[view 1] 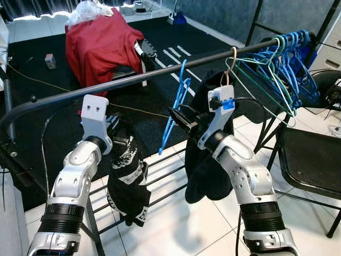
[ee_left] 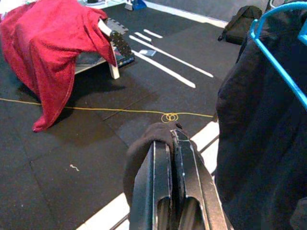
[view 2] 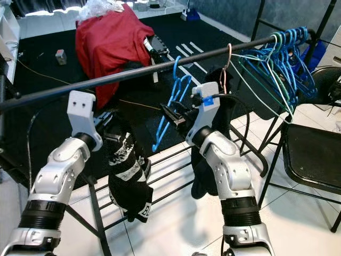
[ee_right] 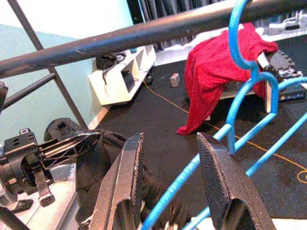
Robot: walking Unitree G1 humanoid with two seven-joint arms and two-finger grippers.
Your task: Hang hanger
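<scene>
A blue hanger (view 1: 176, 106) hangs with its hook (view 1: 184, 68) over the black rail (view 1: 128, 82) of a clothes rack. My right gripper (view 1: 178, 118) is just below the rail, open, with one sloping arm of the blue hanger (ee_right: 184, 175) between its fingers (ee_right: 127, 163). My left gripper (view 1: 121, 140) is lower and to the left, shut, its tips (ee_left: 172, 136) against a black garment with white print (view 1: 128, 178). Whether that cloth is pinched I cannot tell.
Several blue and green hangers (view 1: 287, 58) crowd the rail's right end. A dark garment (view 1: 210, 160) hangs on a pink hanger beside my right arm. A black folding chair (view 1: 314, 154) stands at the right, and a red cloth (view 1: 101, 42) lies draped beyond the rail.
</scene>
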